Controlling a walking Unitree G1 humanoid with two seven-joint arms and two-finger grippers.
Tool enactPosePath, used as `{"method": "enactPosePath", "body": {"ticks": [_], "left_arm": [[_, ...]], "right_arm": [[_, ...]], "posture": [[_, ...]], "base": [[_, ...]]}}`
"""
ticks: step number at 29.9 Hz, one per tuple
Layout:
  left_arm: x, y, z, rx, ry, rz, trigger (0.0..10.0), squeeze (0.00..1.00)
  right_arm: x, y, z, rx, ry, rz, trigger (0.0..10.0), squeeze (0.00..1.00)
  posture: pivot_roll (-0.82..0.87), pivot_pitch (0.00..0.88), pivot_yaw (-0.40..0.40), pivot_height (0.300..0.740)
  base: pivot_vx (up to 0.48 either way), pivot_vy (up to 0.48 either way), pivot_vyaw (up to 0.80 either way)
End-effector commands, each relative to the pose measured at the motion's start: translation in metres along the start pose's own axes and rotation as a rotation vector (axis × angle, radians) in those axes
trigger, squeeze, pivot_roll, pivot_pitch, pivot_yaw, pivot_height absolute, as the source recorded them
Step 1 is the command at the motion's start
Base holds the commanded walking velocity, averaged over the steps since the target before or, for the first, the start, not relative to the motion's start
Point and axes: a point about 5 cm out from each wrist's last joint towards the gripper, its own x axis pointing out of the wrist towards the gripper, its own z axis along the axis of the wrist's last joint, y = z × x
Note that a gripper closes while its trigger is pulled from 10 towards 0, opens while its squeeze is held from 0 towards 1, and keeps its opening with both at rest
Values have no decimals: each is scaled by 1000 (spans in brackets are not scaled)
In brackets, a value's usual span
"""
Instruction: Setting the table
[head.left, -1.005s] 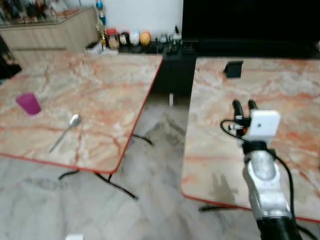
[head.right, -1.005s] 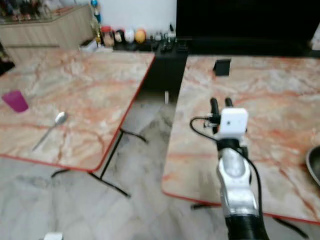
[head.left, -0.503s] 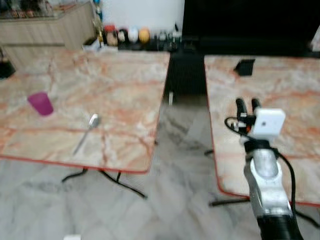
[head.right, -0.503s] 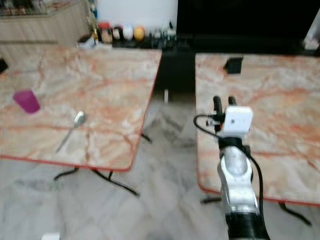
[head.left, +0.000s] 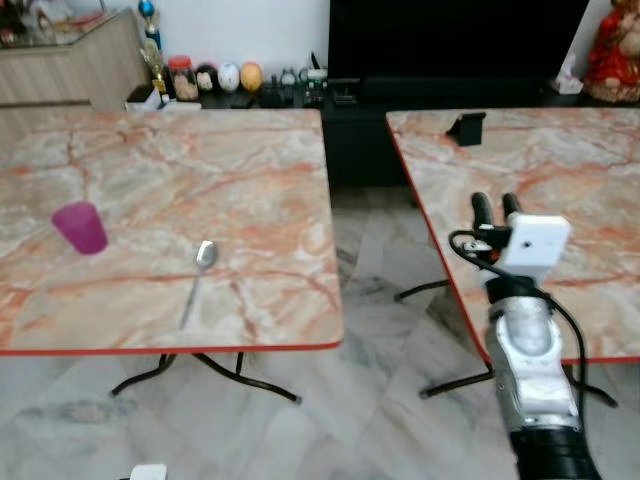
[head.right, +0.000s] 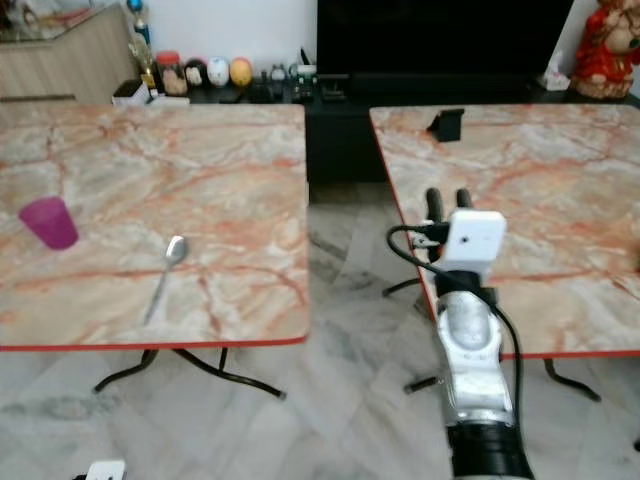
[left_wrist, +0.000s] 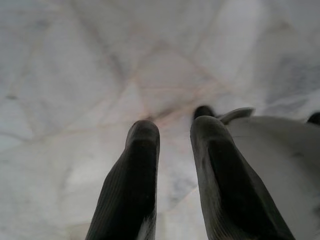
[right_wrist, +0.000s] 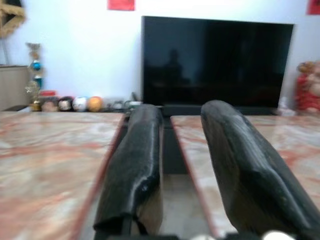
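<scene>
Spoon and purple cup lie apart on our left marble table, the cup further left. Our right gripper is raised over the near edge of the right marble table, its fingers narrowly parted and holding nothing. Our left gripper hangs above the tiled floor, fingers narrowly parted, empty.

The right arm is raised forward with its right gripper pointing ahead, two fingers slightly apart and empty, while the left gripper hangs downward, fingers also parted.
</scene>
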Motion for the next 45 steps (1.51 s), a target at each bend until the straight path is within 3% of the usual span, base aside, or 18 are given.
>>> {"method": "enactPosePath", "body": {"ticks": [1,17,32,45], "left_arm": [[0,-2,-2,-6,8,-1,10000,0],[0,-3,-3,9,9,-7,10000,0],[4,-14,9,24,-20,-22,10000,0],[5,-10,13,28,-23,-14,10000,0]], "right_arm": [[2,-9,3,-14,-9,-24,10000,0],[2,-4,3,-14,-16,-1,10000,0],[5,-3,3,-16,-16,-7,10000,0],[2,1,-1,-11,7,6,10000,0]], "posture": [[-63,0,16,740],[-72,0,26,740],[-65,0,27,740],[-55,0,29,740]], "base": [[0,341,0],[0,342,0],[0,340,0],[0,333,0]]}}
